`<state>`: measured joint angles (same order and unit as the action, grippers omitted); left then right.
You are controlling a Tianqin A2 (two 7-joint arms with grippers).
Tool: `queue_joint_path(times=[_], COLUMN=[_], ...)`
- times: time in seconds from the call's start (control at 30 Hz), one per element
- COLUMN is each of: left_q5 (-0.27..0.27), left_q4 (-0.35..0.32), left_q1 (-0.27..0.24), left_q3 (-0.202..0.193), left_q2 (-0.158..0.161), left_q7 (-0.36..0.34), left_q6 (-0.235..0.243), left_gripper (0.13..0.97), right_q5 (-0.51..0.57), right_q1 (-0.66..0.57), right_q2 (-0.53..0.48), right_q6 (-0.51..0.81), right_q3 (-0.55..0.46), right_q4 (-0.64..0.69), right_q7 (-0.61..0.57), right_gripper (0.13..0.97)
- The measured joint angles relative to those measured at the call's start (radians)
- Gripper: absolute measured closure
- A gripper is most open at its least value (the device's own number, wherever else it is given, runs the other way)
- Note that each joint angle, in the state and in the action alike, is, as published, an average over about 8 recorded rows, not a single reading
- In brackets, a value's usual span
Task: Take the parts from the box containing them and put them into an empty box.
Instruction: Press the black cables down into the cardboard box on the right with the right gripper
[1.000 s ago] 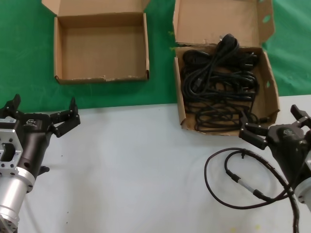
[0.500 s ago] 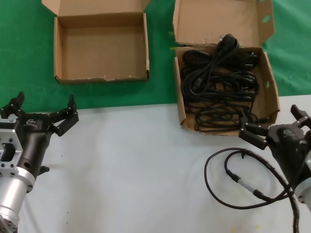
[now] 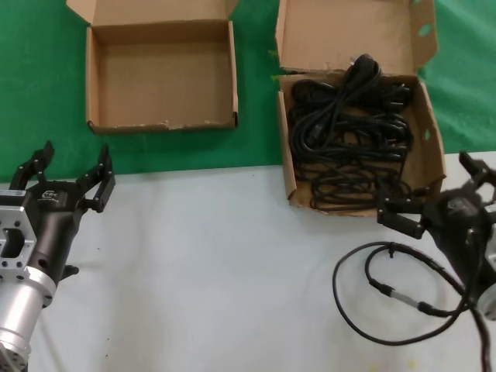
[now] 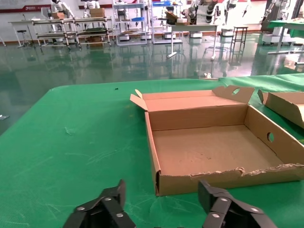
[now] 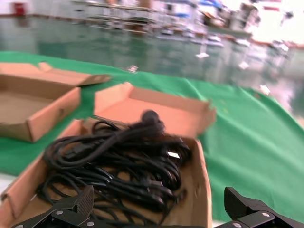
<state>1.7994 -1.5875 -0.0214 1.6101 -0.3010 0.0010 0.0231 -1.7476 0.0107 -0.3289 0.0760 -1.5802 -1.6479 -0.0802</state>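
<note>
The parts (image 3: 349, 132), black coiled power cords, fill the box containing them (image 3: 431, 147), the larger carton at the back right with its tall lid up. The wrist view shows the cords (image 5: 118, 156) piled inside this carton (image 5: 202, 190). The empty box (image 3: 163, 85) lies at the back left on green cloth, and its bare floor (image 4: 213, 147) faces the left wrist camera. My left gripper (image 3: 70, 170) hovers open just short of the empty box's near left corner (image 4: 161, 190). My right gripper (image 3: 438, 192) is open at the cord box's near right corner (image 5: 159, 197), holding nothing.
A thin black cable with a silver connector (image 3: 395, 294) loops on the white table (image 3: 217, 263) beside my right arm. Green cloth (image 3: 39, 77) covers the far half of the table under both cartons.
My left gripper's fingers have drawn closer together and turned toward the empty box. My right gripper has shifted slightly left and forward, and the thin cable loop moved too.
</note>
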Motion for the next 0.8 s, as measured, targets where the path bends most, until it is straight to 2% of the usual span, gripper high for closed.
queue_joint_path(times=[0.1, 0.13, 0.3, 0.4, 0.5, 0.7, 0.8], left_q5=[0.000, 0.000, 0.000, 0.000, 0.000, 0.000, 0.000], left_q4=[0.000, 0.000, 0.000, 0.000, 0.000, 0.000, 0.000], left_q1=[0.000, 0.000, 0.000, 0.000, 0.000, 0.000, 0.000], left_q3=[0.000, 0.000, 0.000, 0.000, 0.000, 0.000, 0.000], left_q2=[0.000, 0.000, 0.000, 0.000, 0.000, 0.000, 0.000], left_q7=[0.000, 0.000, 0.000, 0.000, 0.000, 0.000, 0.000], left_q6=[0.000, 0.000, 0.000, 0.000, 0.000, 0.000, 0.000], left_gripper=[0.532, 0.532, 0.658, 0.733, 0.768, 0.870, 0.870], right_q5=[0.025, 0.033, 0.065, 0.078, 0.088, 0.094, 0.101], right_q1=[-0.015, -0.023, -0.084, -0.137, -0.201, -0.345, -0.415], right_q2=[-0.053, -0.073, -0.179, -0.231, -0.270, -0.305, -0.309], right_q6=[0.045, 0.064, 0.181, 0.263, 0.348, 0.498, 0.552], right_q3=[-0.009, -0.013, -0.034, -0.046, -0.061, -0.115, -0.154], right_q4=[-0.017, -0.021, -0.024, -0.012, 0.008, 0.081, 0.125], right_q7=[-0.047, -0.068, -0.215, -0.338, -0.475, -0.747, -0.849], right_gripper=[0.129, 0.129, 0.129, 0.129, 0.129, 0.129, 0.129])
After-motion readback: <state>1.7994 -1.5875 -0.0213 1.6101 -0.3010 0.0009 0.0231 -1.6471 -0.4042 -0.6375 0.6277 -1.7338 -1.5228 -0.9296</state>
